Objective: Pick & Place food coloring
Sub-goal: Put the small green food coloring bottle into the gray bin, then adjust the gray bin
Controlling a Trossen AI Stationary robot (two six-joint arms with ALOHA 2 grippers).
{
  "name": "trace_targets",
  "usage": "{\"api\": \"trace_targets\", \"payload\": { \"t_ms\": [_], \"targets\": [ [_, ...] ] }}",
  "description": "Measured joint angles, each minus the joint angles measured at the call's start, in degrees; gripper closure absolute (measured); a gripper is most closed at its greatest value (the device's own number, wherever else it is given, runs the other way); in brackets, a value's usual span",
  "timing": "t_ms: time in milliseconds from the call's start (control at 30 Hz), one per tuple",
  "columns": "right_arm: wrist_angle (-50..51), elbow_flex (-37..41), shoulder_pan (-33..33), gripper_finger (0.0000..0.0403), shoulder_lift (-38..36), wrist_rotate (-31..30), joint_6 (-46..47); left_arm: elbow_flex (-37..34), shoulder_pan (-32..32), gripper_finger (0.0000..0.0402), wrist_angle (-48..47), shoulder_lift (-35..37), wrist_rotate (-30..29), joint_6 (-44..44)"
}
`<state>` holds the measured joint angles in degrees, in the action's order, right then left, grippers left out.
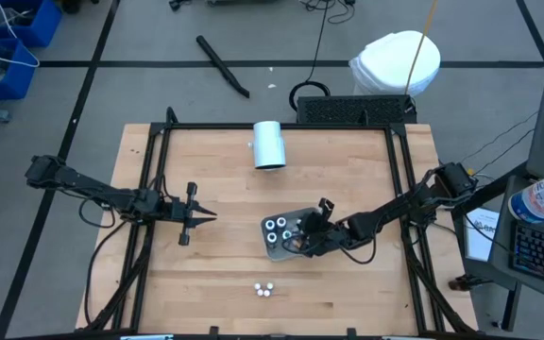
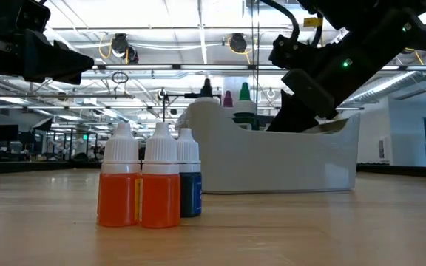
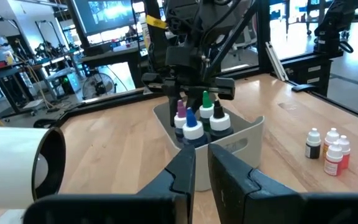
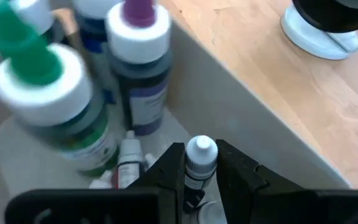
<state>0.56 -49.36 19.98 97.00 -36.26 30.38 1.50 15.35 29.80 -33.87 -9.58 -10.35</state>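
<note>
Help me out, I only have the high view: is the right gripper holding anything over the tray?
Observer: Yes. The right wrist view shows the right gripper shut on a tiny white-capped bottle, inside the grey tray.
Operator: Those four white dots low in my picture?
Observer: In the low view three of them show as small bottles standing upright: two orange, one dark blue.
Operator: And the left gripper?
Observer: Its wrist view shows the fingers almost together with nothing between them.

The right end effector (image 4: pixel 201 167) grips a small white-capped bottle (image 4: pixel 200 163) inside the tray (image 4: pixel 229 99).
</note>
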Motion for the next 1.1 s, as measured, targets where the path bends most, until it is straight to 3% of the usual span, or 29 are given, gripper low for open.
{"api": "trace_targets", "payload": {
  "t_ms": [233, 600, 767, 933, 1100],
  "targets": [
    [-4.2, 0.4, 0.0, 0.0334, 0.3, 0.8, -3.7, 0.0, 0.0, 0.035, 0.0, 0.0, 0.0, 0.1],
    [-6.1, 0.3, 0.0, 0.0274, 0.1, 0.6, -5.1, 0.0, 0.0, 0.035, 0.0, 0.0, 0.0, 0.1],
    [-5.9, 0.3, 0.0, 0.0277, -1.6, 0.5, -6.9, 0.0, 0.0, 0.035, 0.4, 0.0, 0.7, 0.4],
    [-5.3, 0.3, 0.9, 0.029, -6.4, 0.1, -10.6, 0.0, 1.0, 0.035, 0.6, -0.4, 8.9, 1.3],
    [-2.5, 0.3, 4.2, 0.0316, -11.3, -7.2, -14.6, 1.0, 3.6, 0.0362, 0.6, -4.5, 10.4, 2.4]
  ]
}}
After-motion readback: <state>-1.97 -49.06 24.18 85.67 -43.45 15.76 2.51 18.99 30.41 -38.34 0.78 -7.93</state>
